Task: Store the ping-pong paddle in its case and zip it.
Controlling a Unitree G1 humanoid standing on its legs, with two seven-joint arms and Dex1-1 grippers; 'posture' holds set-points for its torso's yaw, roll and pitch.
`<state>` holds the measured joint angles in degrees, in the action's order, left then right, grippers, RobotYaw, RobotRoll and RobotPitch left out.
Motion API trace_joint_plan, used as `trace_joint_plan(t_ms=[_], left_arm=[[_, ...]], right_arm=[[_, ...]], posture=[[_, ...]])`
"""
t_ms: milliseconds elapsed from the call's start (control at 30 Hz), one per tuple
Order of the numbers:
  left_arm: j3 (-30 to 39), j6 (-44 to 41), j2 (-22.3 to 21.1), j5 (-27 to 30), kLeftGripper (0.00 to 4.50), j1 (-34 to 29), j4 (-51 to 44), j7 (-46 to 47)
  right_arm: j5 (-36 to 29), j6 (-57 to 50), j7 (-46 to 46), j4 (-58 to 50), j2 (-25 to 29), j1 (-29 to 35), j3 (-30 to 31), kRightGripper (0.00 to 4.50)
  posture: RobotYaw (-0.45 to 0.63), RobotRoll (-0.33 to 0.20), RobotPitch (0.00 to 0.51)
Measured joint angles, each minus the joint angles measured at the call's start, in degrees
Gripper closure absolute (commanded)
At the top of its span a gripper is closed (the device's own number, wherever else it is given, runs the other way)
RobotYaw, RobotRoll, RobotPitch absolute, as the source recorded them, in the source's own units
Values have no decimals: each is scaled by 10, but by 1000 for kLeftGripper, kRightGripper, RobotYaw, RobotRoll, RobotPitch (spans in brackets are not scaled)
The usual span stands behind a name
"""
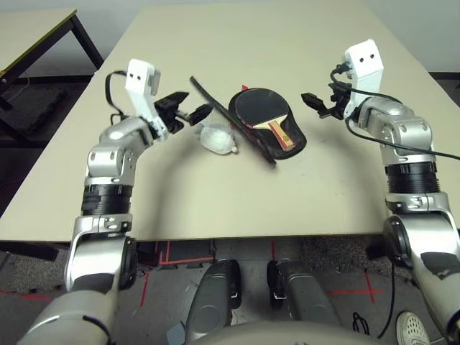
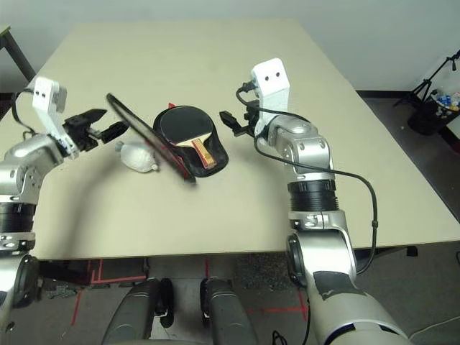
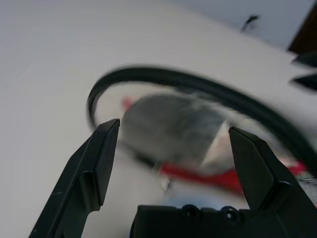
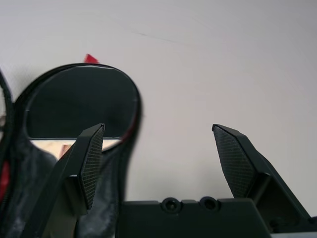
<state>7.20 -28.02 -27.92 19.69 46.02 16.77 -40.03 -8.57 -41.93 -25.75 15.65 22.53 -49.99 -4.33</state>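
This looks like a robot lab or test room. A big plain beige table (image 1: 215, 208) stands on a grey floor with red tape marks (image 1: 172, 253). A second table (image 1: 36, 32) sits to one side, and a black stand (image 2: 431, 79) with cables waits by the bare wall.

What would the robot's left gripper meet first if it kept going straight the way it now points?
Most likely the raised flap of the case, which stands open just ahead of the open left gripper. The whitish bundle lies lower, beside that line; depth is uncertain.
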Motion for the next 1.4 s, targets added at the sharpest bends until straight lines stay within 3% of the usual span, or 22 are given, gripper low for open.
trace_joint_plan(t_ms=[367, 633, 800, 967, 1167, 1400], left_arm=[[-42, 87, 77, -45, 0, 31, 171, 1], [-31, 151, 92, -65, 0, 78, 270, 20], [-7, 168, 87, -55, 0, 113, 269, 22], [5, 150, 42, -51, 0, 108, 228, 3], [6, 104, 14, -41, 0, 56, 147, -14], [12, 57, 7, -28, 0, 4, 79, 6]], right_arm=[[-34, -65, 40, -38, 3, -4, -57, 25], [-79, -143, 44, -86, -7, -2, -74, 25], [-138, -262, 87, -80, -70, -3, -153, 25], [-159, -360, 129, -62, -108, 3, -221, 25], [-159, -416, 171, -54, -159, 9, -270, 25], [-159, -432, 183, -36, -174, 16, -282, 25]], posture=[[-101, 0, 143], [-98, 0, 154], [-86, 0, 154], [-70, 0, 150], [-48, 0, 152], [-24, 0, 155]])
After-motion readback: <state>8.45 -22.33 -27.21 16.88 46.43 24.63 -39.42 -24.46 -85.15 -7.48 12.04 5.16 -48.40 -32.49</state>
